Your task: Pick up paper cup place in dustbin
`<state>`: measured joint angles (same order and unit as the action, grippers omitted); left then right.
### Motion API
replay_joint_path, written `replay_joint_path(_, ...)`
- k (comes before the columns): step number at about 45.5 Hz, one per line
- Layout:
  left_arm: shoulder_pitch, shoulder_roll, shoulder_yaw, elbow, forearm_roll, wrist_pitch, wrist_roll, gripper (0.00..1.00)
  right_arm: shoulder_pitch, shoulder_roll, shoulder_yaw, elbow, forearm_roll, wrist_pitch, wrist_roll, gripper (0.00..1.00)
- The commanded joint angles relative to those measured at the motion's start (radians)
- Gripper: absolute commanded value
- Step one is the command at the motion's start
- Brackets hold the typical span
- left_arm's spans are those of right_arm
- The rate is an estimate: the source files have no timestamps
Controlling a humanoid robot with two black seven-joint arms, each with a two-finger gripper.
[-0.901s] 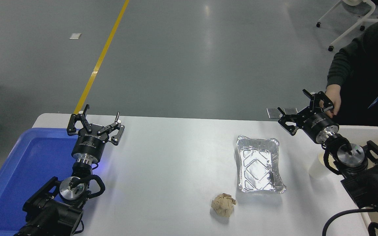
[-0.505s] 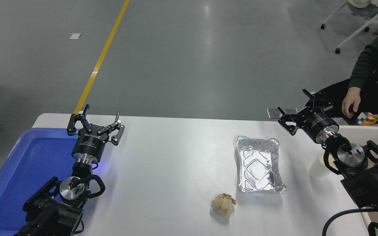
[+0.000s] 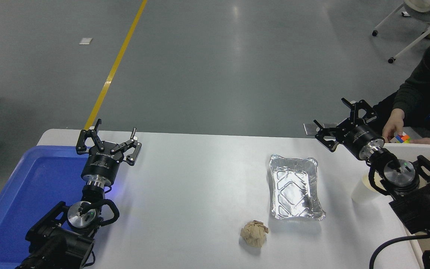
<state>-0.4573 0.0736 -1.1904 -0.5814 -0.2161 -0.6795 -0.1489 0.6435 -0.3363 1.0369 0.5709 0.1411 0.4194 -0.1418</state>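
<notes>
i note the right tool [image 3: 343, 121] spread wide, empty, beyond the paper cup [image 3: 362, 189]; cup upright beside dustbin [image 3: 429, 150], half hidden under my arm; left tool [image 3: 107, 141] parked wide.

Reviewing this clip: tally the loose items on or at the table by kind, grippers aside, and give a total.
Paper cup: 1, partly behind the right arm
Crumpled paper ball: 1
Foil tray: 1
Blue tray: 1
Dustbin: 1, mostly hidden
Colourful cube, by a person's hand: 1
Total: 6
</notes>
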Motion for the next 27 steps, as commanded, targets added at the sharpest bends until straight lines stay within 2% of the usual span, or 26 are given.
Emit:
replay_joint_path(1,0.000,0.000,0.000,0.000,0.000,0.000,0.000,0.99,0.005,-0.110,-0.051,0.116,-0.038,-0.008,-0.005,1.00)
replay_joint_path(14,0.000,0.000,0.000,0.000,0.000,0.000,0.000,0.99,0.047,-0.294,-0.164,0.326,-0.190,-0.088,-0.015,1.00)
replay_joint_path(27,0.000,0.000,0.000,0.000,0.000,0.001,0.000,0.99,0.286,-0.469,-0.587,0.337,-0.204,-0.093,-0.029,1.00)
